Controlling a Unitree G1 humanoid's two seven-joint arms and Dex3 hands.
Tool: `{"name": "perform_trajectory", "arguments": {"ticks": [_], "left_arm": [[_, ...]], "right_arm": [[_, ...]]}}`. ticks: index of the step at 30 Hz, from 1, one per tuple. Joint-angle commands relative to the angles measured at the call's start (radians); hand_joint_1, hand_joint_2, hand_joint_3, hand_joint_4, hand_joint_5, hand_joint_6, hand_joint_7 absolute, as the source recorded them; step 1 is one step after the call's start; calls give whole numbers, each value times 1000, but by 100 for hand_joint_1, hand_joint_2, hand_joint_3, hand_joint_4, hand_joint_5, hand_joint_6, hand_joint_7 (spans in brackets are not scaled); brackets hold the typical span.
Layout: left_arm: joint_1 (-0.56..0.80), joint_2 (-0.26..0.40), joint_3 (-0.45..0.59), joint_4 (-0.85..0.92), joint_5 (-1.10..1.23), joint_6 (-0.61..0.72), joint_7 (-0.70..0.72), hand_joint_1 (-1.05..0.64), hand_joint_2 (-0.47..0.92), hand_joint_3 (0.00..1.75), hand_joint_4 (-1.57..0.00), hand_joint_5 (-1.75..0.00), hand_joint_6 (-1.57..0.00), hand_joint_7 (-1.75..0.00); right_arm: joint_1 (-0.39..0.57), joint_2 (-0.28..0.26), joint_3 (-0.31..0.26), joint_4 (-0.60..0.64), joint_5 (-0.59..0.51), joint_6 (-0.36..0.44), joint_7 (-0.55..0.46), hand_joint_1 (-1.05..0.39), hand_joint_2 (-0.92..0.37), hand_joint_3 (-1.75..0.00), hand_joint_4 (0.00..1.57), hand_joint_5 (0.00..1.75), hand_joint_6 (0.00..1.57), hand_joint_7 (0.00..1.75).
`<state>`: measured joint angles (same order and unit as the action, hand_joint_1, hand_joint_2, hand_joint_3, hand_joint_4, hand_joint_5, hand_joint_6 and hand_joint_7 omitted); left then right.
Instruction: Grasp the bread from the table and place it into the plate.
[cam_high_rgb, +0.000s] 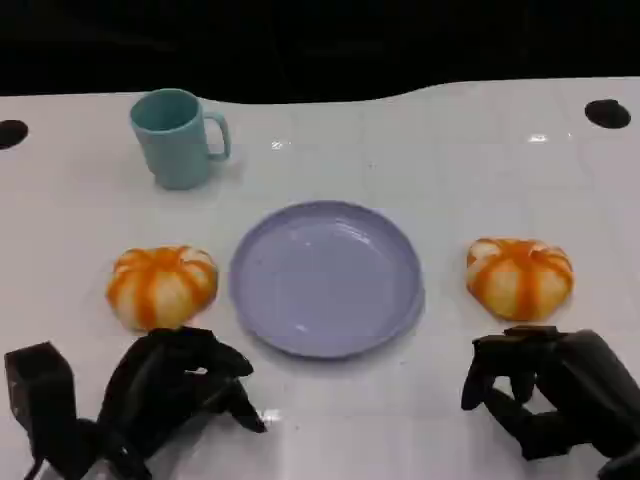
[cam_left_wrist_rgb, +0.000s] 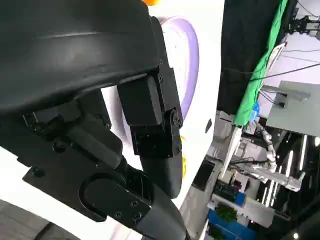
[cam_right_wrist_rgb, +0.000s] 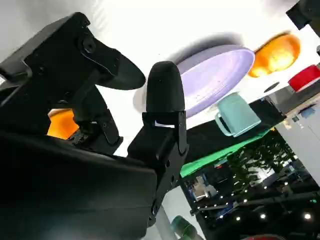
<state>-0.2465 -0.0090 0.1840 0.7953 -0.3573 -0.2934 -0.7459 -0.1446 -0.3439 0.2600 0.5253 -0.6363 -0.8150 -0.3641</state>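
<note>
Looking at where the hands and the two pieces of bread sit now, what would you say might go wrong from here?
1. The plate lies between both breads, so a hand carrying bread could nudge its rim and slide it.
2. The left hand is right beside the left bread, the right hand beside the right bread; a low approach may push the round bread away.
3. The mug stands behind the left bread, within a far overshoot.

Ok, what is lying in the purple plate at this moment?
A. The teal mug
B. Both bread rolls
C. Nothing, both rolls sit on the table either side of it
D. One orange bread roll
C: the plate is bare, with one bread roll on the table to its left and the other bread roll to its right.
</note>
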Motion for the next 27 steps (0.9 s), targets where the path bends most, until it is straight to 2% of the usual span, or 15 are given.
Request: {"name": "perform_trajectory", "arguments": {"ticks": [1, 27], "left_arm": [[-1, 13, 7, 2, -1, -4, 0, -105, 71, 0, -157, -57, -157, -20], [1, 16, 4, -3, 3, -4, 1, -105, 72, 0, -157, -57, -157, -19]], "right_arm": [[-2, -16, 0, 2, -5, -10, -10, -15, -35, -121, 88, 175, 87, 124], [-1, -14, -1, -2, -10, -4, -9, -15, -34, -123, 89, 174, 89, 121]]}}
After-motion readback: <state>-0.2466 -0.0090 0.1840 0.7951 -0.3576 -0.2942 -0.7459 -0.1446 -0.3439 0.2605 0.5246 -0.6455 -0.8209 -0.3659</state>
